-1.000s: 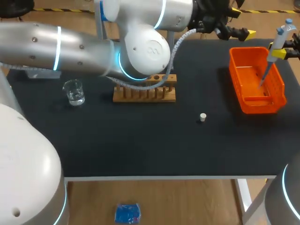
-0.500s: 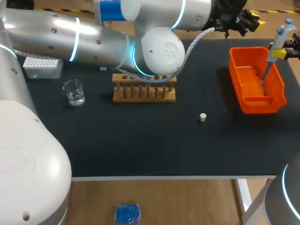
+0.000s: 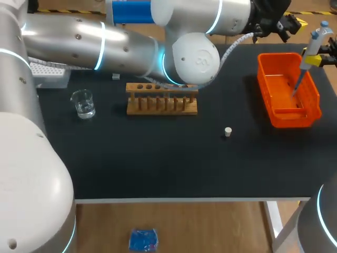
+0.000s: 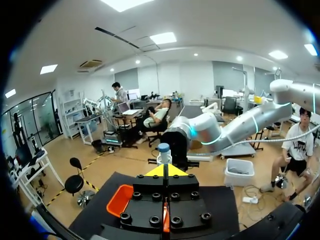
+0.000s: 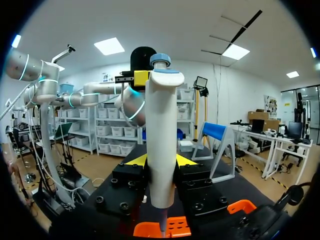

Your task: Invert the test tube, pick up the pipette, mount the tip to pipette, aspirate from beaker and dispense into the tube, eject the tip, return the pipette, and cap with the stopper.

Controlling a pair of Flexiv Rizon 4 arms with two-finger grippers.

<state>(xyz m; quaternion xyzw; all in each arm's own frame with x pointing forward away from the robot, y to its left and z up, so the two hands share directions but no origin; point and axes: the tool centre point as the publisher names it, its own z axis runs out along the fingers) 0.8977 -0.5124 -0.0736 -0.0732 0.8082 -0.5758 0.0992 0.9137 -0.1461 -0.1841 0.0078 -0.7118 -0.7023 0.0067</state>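
A black surface [image 3: 158,163] carries a wooden rack [image 3: 161,105] near its middle, a glass beaker [image 3: 83,103] to the rack's left, a white tip box [image 3: 50,75] behind the beaker, a small stopper [image 3: 227,132] lying alone, and an orange bin [image 3: 289,120] at the right.

From above, the right jaws grip the pipette [image 3: 310,52] at the far right edge, its thin end over the bin. The right wrist view adds that a yellow tip presses each side of the pipette's white body.

The left arm [image 3: 126,47] reaches across to the far right corner. Only its wrist view shows the left jaws closed on nothing, tips meeting, with the pipette's blue cap just ahead of them.
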